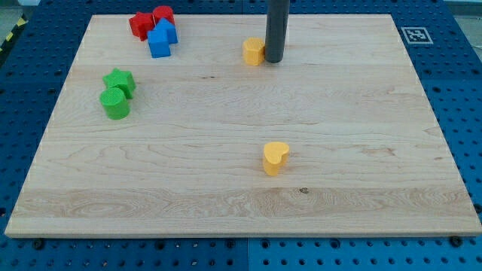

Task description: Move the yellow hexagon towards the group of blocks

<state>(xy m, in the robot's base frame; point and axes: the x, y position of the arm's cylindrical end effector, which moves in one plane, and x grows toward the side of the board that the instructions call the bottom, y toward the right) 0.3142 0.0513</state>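
Against my tip (273,60), on its left, sits the yellow hexagon (254,51).

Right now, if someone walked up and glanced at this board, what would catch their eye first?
Probably the dark rod coming down at the view's top centre, my tip right against the right side of the yellow hexagon. Next, the red and blue cluster at the view's top left, with a green pair below it. A lone yellow heart sits lower, right of centre.
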